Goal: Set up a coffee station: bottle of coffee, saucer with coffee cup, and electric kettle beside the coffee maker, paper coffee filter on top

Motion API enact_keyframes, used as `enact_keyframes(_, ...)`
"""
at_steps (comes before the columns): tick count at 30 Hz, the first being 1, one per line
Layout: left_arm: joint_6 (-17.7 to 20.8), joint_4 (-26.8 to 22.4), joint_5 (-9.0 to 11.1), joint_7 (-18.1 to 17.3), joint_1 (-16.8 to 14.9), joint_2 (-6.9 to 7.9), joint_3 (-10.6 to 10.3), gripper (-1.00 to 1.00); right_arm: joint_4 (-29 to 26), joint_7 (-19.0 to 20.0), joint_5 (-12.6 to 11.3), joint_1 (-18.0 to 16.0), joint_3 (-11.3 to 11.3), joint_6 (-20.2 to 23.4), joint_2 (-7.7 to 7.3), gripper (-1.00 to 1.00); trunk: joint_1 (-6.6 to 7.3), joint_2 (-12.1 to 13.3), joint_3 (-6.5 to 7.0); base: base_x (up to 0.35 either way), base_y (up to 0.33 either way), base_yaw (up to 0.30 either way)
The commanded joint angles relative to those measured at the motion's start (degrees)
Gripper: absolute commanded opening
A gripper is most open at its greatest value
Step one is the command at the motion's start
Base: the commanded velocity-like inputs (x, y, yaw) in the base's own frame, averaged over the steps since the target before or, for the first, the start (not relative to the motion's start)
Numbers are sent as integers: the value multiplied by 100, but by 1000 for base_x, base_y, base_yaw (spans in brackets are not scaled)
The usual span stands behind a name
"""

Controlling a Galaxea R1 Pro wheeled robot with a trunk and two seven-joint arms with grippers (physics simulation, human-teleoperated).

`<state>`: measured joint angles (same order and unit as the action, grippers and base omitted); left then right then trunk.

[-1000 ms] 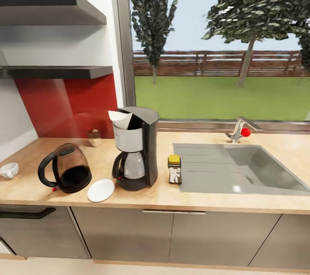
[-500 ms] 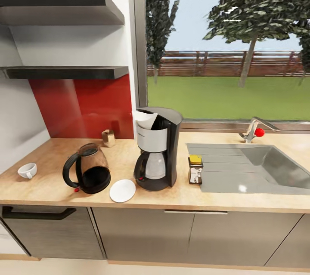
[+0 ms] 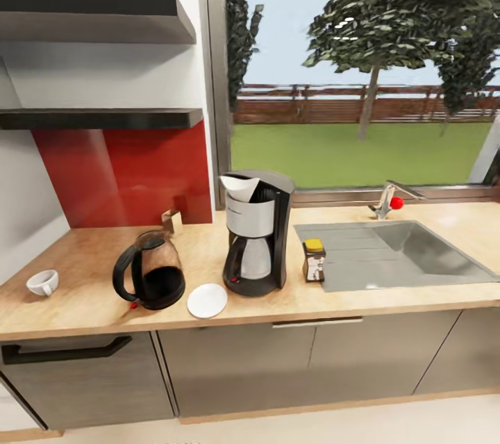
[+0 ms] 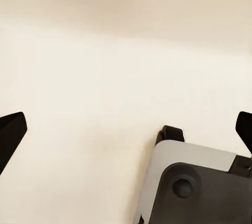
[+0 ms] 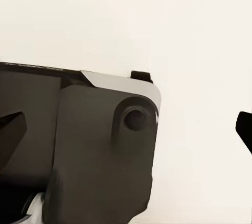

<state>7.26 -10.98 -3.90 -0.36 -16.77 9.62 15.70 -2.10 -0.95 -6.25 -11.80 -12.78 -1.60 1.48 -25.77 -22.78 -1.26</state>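
Glass-bellied electric kettle (image 3: 149, 280), round white saucer (image 3: 207, 300), wooden countertop (image 3: 83, 298)

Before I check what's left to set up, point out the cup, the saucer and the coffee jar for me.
cup (image 3: 42, 283), head view, on its white bowl.
saucer (image 3: 207, 300), head view, on the middle of the plate.
coffee jar (image 3: 314, 265), head view, on its label below the yellow lid.

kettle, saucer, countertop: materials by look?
Kettle: tinted glass-like body, see-through with dark contents, black probably plastic handle. Saucer: plain white, matte, likely ceramic. Countertop: light wood-grain finish, maybe laminate.
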Motion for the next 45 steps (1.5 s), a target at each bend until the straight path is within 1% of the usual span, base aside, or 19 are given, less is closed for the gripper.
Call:
enact_keyframes(1, 13, -16, -38, -5, -1, -2, 34, 100, 8, -10, -60, -7, -49, -18, 2, 100, -1, -14, -11, -245, 233, -254)
enact_keyframes(5, -452, -30, -42, -31, -1, 9, 0, 100, 8, -15, -60, -7, -49, -23, 2, 100, -1, -14, -4, -147, 119, -211)
enact_keyframes(11, -1794, -38, -56, -226, -3, 20, -42, 100, -9, -18, -60, -7, -49, -30, 2, 100, -1, -14, -2, -32, 25, -52)
enact_keyframes(13, -2228, -49, -57, -473, -9, 25, -26, 100, -15, -19, -60, -7, -44, -32, 3, 100, -1, -14, -2, -5, 4, -9)
enact_keyframes(14, -2335, -59, -58, -552, -13, 26, -22, 100, -15, -19, -60, -7, -43, -32, 3, 100, -1, -14, -2, -3, 3, -6)
enact_keyframes(17, -2873, -325, -46, -1129, -39, 2, -3, 100, -23, -17, -60, -7, -45, -82, 7, 100, -1, -14, -2, -1, 1, -2)
enact_keyframes(18, -3045, -1100, -20, -1824, -57, -94, 11, 100, -20, -18, -59, -7, -49, -481, 6, 100, -1, -14, -2, 0, 0, 0)
enact_keyframes(20, -3050, -1576, 1, -2127, -74, -172, 18, 100, -19, -19, -60, -7, -54, -626, 12, 100, -1, -14, -2, 0, 0, 0)
enact_keyframes(22, -3029, -1860, 33, -2276, -89, -201, 29, 100, -19, -19, -60, -7, -56, -676, 19, 100, -1, -14, -2, 0, 0, 0)
enact_keyframes(23, -2920, -2103, 260, -2388, -130, -189, 24, 100, -22, -16, -65, -7, -49, -703, 40, 100, -1, -14, -2, 0, 0, 0)
enact_keyframes(24, -2842, -2210, 410, -2470, -176, -171, 18, 100, -24, -14, -70, -7, -45, -715, 52, 100, -1, -14, -2, 0, 0, 0)
enact_keyframes(25, -2809, -2248, 465, -2517, -204, -162, 17, 100, -26, -13, -71, -7, -42, -719, 56, 100, -1, -14, -2, 0, 0, 0)
enact_keyframes(26, -2364, -2425, 661, -2905, -600, -31, 51, 100, -169, -10, -83, -7, -38, -733, 82, 100, -1, -14, -2, 0, 0, 0)
enact_keyframes(27, -2145, -2589, 679, -2967, -689, 44, 58, 100, -190, -10, -83, -7, -39, -735, 84, 100, -1, -14, -2, 0, 0, 0)
enact_keyframes(28, -2085, -2649, 682, -2980, -708, 61, 59, 100, -194, -10, -82, -7, -39, -735, 83, 100, -1, -14, -2, 0, 0, 0)
enact_keyframes(31, -1630, -3126, 688, -3021, -769, 148, 65, 100, -208, -10, -79, -7, -40, -736, 81, 100, -1, -14, -2, 0, 0, 0)
enact_keyframes(36, -1095, -3597, 699, -3029, -788, 293, 89, 100, -210, -10, -78, -7, -40, -736, 81, 100, -1, -14, -2, 0, 0, 0)
enact_keyframes(40, -908, -3890, 705, -3031, -792, 367, 98, 100, -205, -10, -78, -7, -47, -736, 81, 100, -1, -14, -2, 0, 0, 0)
enact_keyframes(45, -870, -3953, 706, -3045, -772, 375, 84, 100, -203, -10, -78, -7, -49, -738, 81, 100, -1, -14, -2, 0, 0, 0)
